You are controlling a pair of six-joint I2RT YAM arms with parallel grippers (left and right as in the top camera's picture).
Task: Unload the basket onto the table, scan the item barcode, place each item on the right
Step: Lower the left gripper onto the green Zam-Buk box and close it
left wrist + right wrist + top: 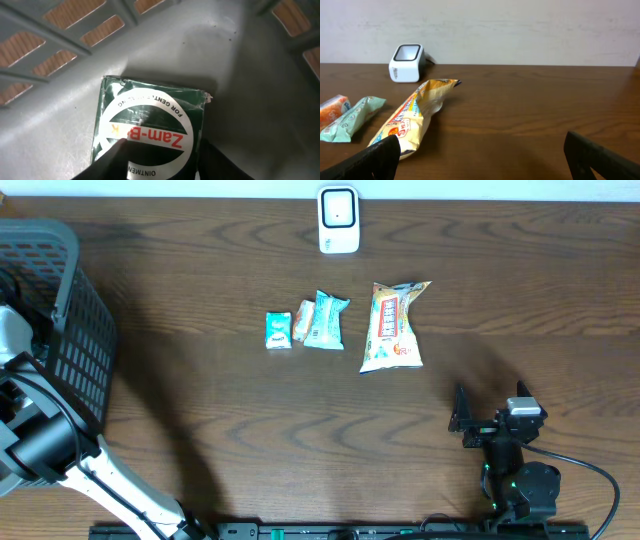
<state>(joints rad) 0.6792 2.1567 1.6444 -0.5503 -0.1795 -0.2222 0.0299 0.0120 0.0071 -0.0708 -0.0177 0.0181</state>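
Our left tool (161, 150) is down in the grey basket (240, 75), its fingers straddling the green ointment box (150, 115) on the basket floor; we cannot tell whether they grip it. Our right tool (481, 142) hangs wide open over the counter (530, 110), facing the white scanner (407, 62).

Dark wooden table (200, 400) — small teal sachet (278, 330), orange sachet (303, 321), teal wrapper (326, 320) in a row, yellow snack bag (393, 326) beside.

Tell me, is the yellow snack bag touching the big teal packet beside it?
Apart. The overhead view shows bare table between the yellow snack bag and the big teal packet.
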